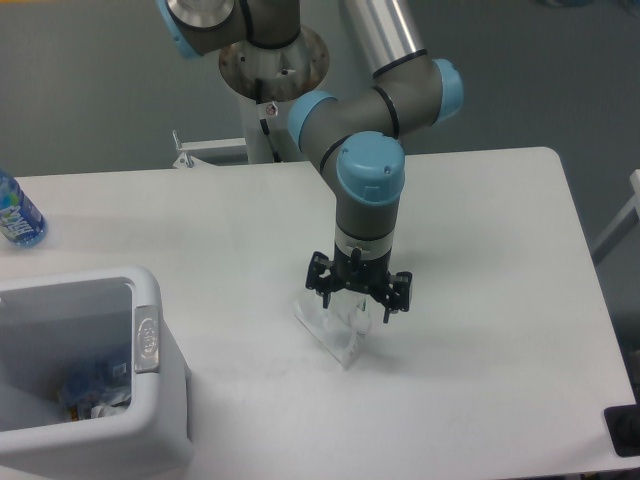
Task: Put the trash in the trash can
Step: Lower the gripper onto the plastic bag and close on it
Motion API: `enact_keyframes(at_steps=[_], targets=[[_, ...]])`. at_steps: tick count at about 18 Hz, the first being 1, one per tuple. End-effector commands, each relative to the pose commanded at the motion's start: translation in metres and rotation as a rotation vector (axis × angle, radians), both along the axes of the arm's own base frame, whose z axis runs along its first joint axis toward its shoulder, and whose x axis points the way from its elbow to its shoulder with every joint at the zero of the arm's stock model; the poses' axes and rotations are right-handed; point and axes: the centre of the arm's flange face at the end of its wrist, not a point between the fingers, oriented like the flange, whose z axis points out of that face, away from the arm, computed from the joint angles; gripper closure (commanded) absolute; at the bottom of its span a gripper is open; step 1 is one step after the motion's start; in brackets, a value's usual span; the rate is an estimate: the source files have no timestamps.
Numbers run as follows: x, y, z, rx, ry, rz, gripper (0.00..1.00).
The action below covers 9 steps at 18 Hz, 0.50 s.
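Observation:
The crumpled clear plastic wrapper point(335, 330) stands on the white table near the middle. My gripper point(357, 312) points straight down onto its top, with the fingers wide open over the wrapper's upper part; its lower tip still touches the table. The light-grey trash can point(160, 400) stands at the front left, well to the left of my gripper. Inside it lies some trash point(90, 392) with blue and red bits, partly hidden by the wall; I cannot tell whether it is the bottle.
A blue-labelled bottle point(15, 215) stands at the table's left edge, behind the trash can. The arm's base point(272, 55) is behind the table's far edge. A dark object point(625, 430) sits at the front right corner.

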Motion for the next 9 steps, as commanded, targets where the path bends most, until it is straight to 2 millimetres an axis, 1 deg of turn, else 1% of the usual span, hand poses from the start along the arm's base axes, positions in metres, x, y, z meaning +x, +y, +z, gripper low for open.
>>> enact_keyframes(at_steps=[3,9], targets=[[-0.0039,-0.0038,0.0002,0.0,0.0,0.009,0.0],[-0.0065,-0.0053,-0.0014,-0.001,-0.001,0.014,0.0]])
